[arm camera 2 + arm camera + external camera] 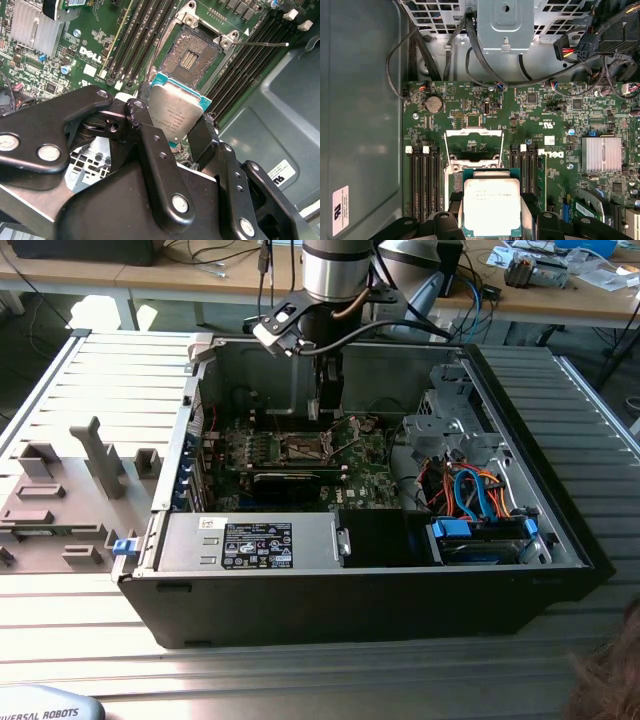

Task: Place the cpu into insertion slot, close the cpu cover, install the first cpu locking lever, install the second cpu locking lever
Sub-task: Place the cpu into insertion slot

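The cpu (175,112), a flat square chip with a silver top and blue-green rim, is pinched by its two side edges in my gripper (172,119), which is shut on it. It hangs tilted a little above the motherboard, just short of the open insertion slot (192,55), whose contact field lies bare. In the first wrist view the cpu (491,207) covers the slot, and the cpu cover (472,134) stands swung up beyond it. A thin locking lever (260,44) sticks out beside the slot. In the exterior view my gripper (325,410) reaches down into the case over the slot (300,448).
Memory slots (422,175) flank the socket on both sides. A finned heatsink (601,154) sits on the board. The labelled power supply (250,545) and a drive cage with blue and orange cables (470,500) fill the near side of the case. Grey fixtures (60,500) stand outside it.
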`<state>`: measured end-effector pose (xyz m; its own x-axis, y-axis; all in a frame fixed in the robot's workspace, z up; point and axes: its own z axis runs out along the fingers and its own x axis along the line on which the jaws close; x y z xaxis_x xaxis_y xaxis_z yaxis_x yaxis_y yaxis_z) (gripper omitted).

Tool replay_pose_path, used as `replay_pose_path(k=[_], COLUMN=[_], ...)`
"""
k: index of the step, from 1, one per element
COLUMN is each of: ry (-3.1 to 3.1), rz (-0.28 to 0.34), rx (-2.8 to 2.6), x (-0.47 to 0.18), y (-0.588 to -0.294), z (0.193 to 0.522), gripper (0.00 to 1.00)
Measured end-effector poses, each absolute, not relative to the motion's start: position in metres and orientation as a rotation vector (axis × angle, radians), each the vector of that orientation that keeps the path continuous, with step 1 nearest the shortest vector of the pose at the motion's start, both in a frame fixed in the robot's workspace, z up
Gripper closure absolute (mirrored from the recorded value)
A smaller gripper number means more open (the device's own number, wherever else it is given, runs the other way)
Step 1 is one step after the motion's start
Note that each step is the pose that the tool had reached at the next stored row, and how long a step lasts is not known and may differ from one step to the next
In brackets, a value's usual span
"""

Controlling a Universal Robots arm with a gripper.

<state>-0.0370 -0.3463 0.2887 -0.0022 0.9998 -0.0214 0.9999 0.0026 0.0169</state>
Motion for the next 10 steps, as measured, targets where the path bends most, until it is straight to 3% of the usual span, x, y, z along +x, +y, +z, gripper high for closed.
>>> replay_pose_path(k=[10], ry=[2.205], rz=[-0.005], rx=[2.200], x=[-0.0370], y=[-0.3463], z=[0.2867], gripper=[0.46])
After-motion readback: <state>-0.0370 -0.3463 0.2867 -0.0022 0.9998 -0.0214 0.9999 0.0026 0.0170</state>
